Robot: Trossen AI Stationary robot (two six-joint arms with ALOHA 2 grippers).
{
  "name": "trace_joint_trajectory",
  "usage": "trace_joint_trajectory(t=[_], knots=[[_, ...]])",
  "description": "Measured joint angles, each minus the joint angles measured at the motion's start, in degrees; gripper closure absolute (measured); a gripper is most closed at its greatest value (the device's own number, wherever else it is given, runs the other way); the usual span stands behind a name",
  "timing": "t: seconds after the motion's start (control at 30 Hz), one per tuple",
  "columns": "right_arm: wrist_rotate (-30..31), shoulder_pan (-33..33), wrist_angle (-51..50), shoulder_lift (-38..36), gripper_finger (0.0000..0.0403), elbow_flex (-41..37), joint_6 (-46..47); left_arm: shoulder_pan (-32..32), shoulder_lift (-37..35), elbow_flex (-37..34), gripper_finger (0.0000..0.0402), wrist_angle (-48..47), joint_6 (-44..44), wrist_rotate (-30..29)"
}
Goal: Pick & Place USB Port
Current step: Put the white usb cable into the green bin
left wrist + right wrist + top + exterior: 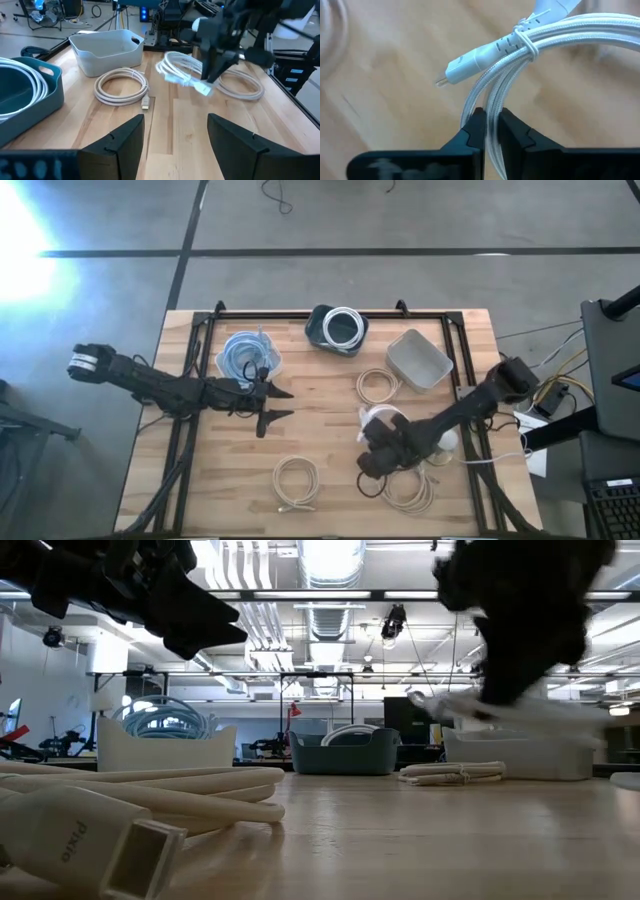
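My right gripper [489,117] is shut on a coiled white braided USB cable [545,35], tied with a band, its plug [465,67] sticking out. In the high view this gripper [376,456] is right of the table's centre with the white coil [384,420] beside it. In the left wrist view the coil [182,72] hangs above the wood. My left gripper [275,406] waits open near the table's centre-left, its fingers [125,140] empty. My right gripper pinches a few strands of the coil's loop [492,100] between its two fingers, well away from the plug. The fingers [215,67] come from above, pointing down. The coil is lifted clear of the table and sticks out sideways from the fingers.
Three bins stand along the far side: a pale one with blue cable [248,356], a dark blue one with white cable [337,330], a grey one [418,360]. Cream coils lie at centre [377,385], near edge [297,482] and near right [410,488].
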Motion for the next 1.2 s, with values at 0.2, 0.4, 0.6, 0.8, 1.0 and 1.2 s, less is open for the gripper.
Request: trace_joint_trajectory(t=[0.2, 0.4, 0.6, 0.8, 1.0, 1.2], knots=[[14.8, -6.1, -0.3, -0.9, 0.0378, 6.2, -14.0, 0.0, 0.0, 0.0, 0.0179, 0.0, 0.0, 0.0], [26.4, -16.7, 1.8, -0.5, 0.0378, 10.4, -25.6, 0.0, 0.0, 0.0, 0.0179, -0.1, 0.2, 0.0], [27.9, -28.2, 17.3, -0.4, 0.0368, 9.6, -34.4, 0.0, 0.0, 0.0, 0.0179, -0.1, 0.2, 0.0], [23.7, -35.3, 31.1, 2.2, 0.0362, 8.9, -40.9, 0.0, 0.0, 0.0, 0.0179, -0.6, 0.3, 0.0], [23.2, -38.6, 37.1, 7.8, 0.0369, 8.9, -40.5, 0.0, 0.0, 0.0, 0.0179, -2.1, 0.3, 0.0], [23.1, -40.6, 42.6, 13.0, 0.0366, 9.3, -38.1, 0.0, 0.0, 0.0, 0.0179, -2.3, 0.3, 0.0]])
